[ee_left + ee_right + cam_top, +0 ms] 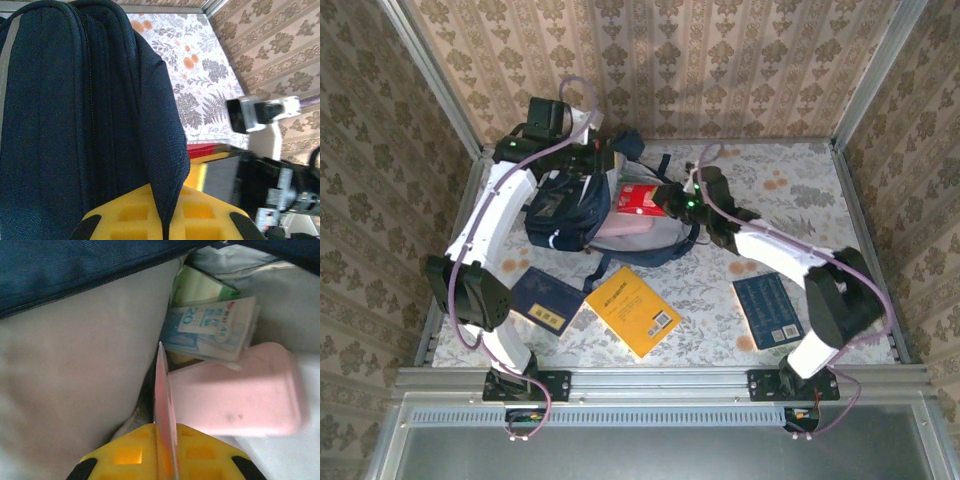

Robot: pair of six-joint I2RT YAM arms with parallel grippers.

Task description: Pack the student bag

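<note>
The bag [560, 215] lies open at the far middle of the counter [800, 190], beside the left arm. The left tool [162, 217] is clamped on a fold of its navy fabric. The right tool [165, 460] pinches a thin red book [638, 198] edge-on at the bag's mouth, just beside a pink case [235, 395] inside.

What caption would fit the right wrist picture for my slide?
Right claw grips a thin red book edge-on inside the bag, beside a pink case.
</note>
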